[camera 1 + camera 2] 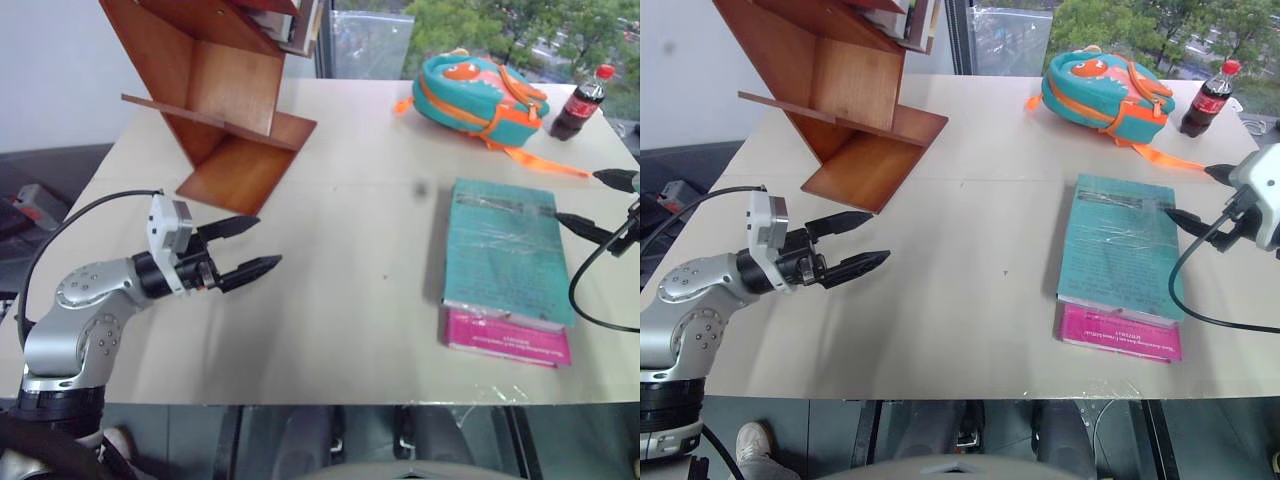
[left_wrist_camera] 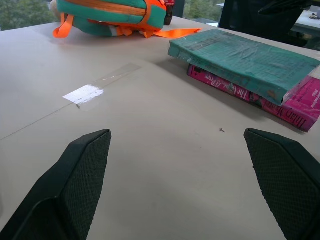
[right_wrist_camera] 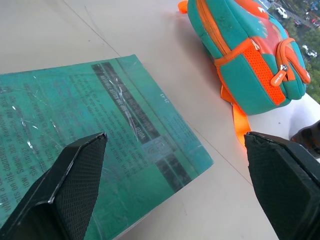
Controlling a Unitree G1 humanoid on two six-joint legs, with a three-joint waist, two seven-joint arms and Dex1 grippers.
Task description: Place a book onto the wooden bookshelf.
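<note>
The teal-green book [image 1: 505,250] lies flat on the table's right side, on top of a pink book [image 1: 510,342]. Its dark title band is at the far end [image 3: 130,105]. My right gripper [image 1: 578,196] hovers open at the book's far right corner, apart from the cover, pointing left. The wooden bookshelf [image 1: 215,90], made of reddish-brown tilted boards, stands at the far left. My left gripper [image 1: 262,243] is open and empty over the table just in front of the shelf, pointing right toward the book [image 2: 240,60].
A teal and orange backpack [image 1: 480,90] with a trailing orange strap sits behind the book, and a cola bottle [image 1: 578,105] stands at the far right. Other books [image 1: 300,20] rest in the shelf's top. The beige table [image 1: 350,330] lies bare between my left gripper and the stacked books.
</note>
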